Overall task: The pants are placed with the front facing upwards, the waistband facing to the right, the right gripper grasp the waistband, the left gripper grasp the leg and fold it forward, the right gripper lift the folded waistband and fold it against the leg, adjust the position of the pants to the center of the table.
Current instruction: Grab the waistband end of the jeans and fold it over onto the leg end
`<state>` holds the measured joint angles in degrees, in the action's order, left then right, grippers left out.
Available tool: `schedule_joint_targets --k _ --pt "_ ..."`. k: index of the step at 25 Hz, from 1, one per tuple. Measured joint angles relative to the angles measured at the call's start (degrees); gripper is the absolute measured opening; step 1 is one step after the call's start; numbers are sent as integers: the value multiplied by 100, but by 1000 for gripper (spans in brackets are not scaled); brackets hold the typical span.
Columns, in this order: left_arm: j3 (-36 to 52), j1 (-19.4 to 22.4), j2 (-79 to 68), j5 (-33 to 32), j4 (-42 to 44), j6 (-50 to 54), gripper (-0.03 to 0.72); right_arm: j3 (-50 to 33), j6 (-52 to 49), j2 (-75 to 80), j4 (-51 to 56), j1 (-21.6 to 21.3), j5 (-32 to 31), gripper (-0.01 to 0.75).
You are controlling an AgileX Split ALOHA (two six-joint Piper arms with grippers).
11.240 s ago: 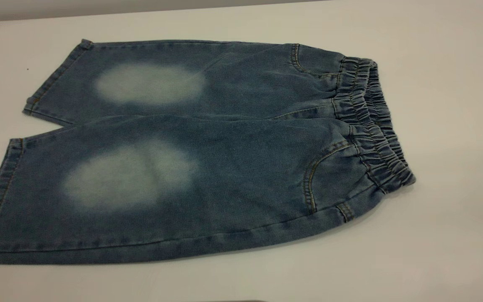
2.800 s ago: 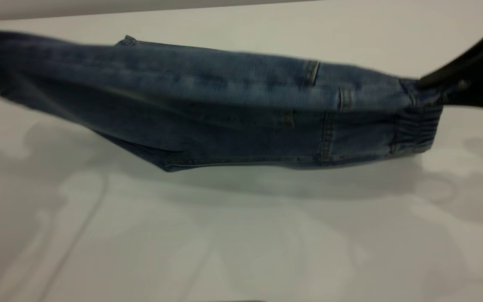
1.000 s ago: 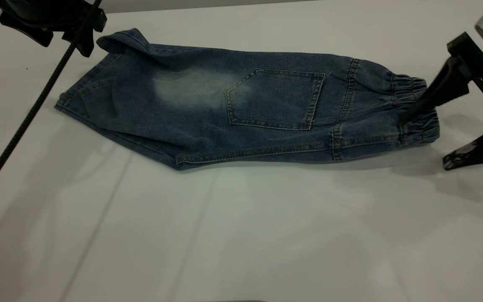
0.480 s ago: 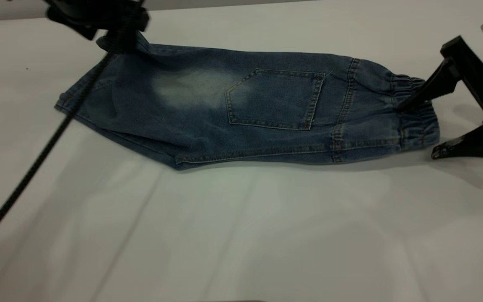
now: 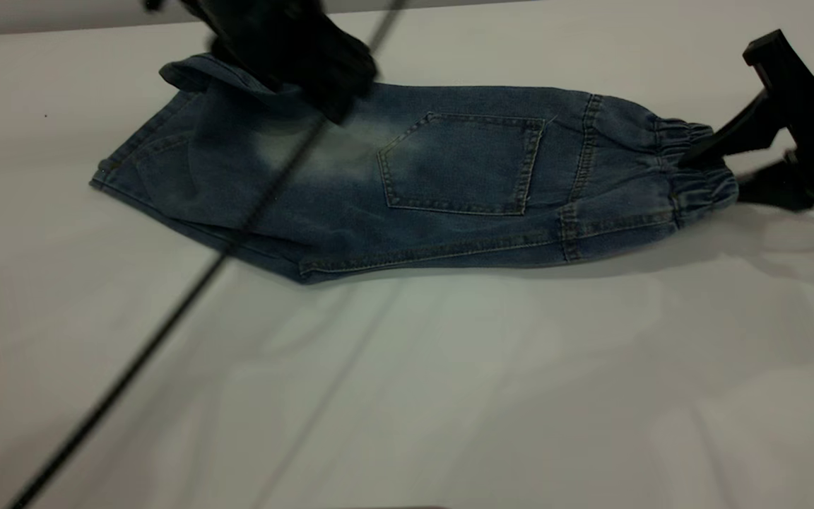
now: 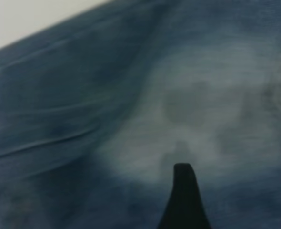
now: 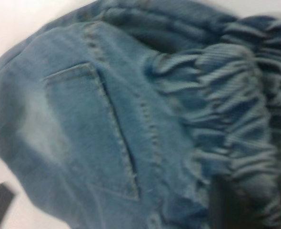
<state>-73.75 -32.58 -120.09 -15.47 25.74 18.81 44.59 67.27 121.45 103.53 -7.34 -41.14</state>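
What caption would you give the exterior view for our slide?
Folded pants lie on the table; right end effector at the waistband, left end effector over the leg end.

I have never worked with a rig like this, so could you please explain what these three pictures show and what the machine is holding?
It is a robot with two arms at a white table. The wide picture comes from an outside camera; the two close-ups come from cameras on each arm's wrist. A pair of denim pants, folded lengthwise with a back pocket facing up, lies on the table. The right gripper is at the ruched waistband, one finger above and one below; whether it has clamped is unclear. The left gripper hangs over the leg end, holding nothing visible.
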Motion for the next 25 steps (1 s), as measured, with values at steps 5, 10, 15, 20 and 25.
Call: schedule_joint_targets --k 5,10,15,20,25 --pt "0 -550 -466 341 -5 132 493 126 422 -21 25 0 -733 40" --pt "0 -918 -811 655 -5 252 477 605 552 -239 -35 0 -1814 40" --pt "-234 -1237 -1043 1023 -5 424 472 1036 552 -491 -156 0 -2306 40" --pt "-751 -1293 -1101 624 46 622 465 1130 552 -631 -547 0 -2345 40" --pt "-929 -934 -967 -309 564 597 464 1147 552 -637 -731 0 -2345 39"
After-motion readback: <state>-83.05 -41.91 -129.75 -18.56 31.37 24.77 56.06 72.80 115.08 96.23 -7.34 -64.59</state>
